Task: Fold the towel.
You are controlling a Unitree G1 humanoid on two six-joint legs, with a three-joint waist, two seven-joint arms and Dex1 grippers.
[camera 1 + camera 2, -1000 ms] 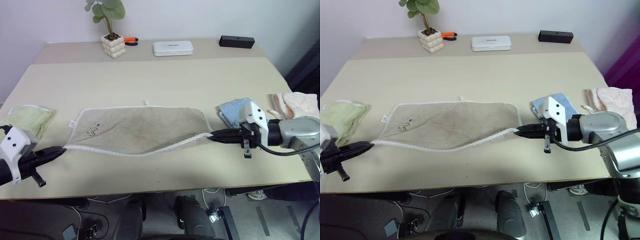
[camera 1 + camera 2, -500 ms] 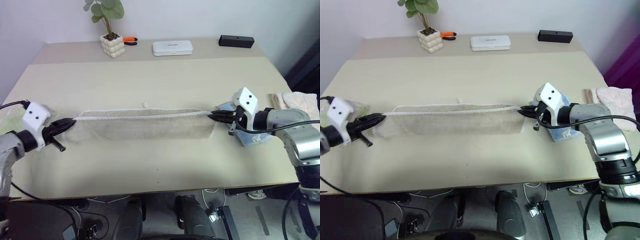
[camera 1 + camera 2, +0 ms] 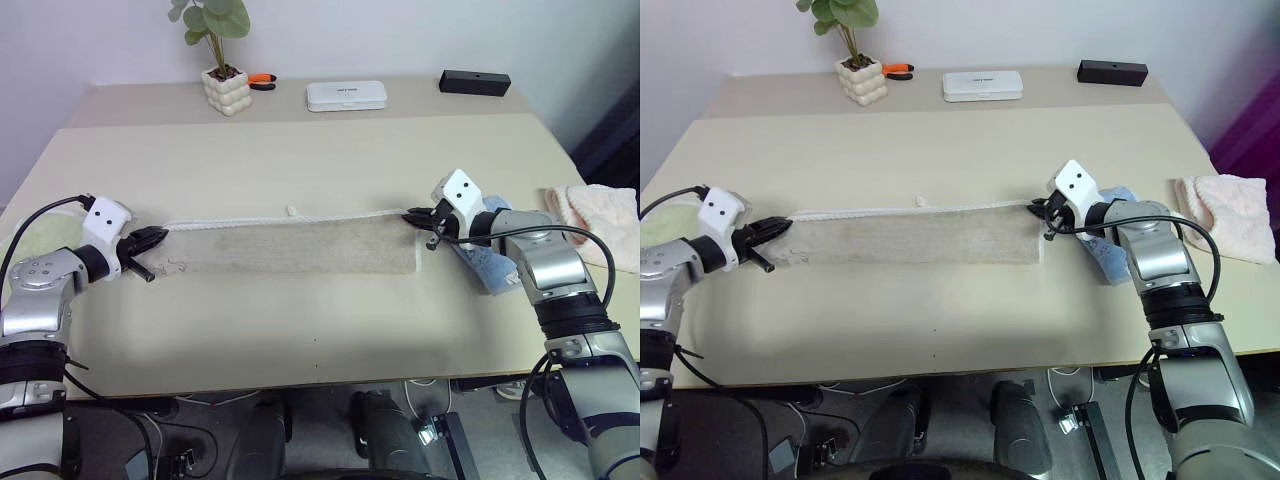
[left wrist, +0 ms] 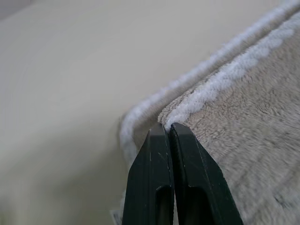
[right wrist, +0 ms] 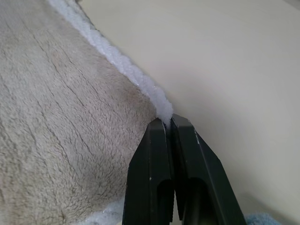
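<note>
Both pairs of black fingers are pinched tight on white piped corners: the left gripper [image 3: 160,238] and the right gripper [image 3: 412,216] each clamp one end of the beige-tan terry towel [image 3: 290,247]. It lies folded in a narrow band, long axis running left-right across the pale wooden table [image 3: 300,320], piped edges along the far side; bare tabletop stretches before and behind it.

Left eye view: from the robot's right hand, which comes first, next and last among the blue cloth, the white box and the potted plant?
From the right hand:
1. Blue cloth, right beside it, under the wrist.
2. White box, at the table's far edge.
3. Potted plant, far-left corner.
</note>
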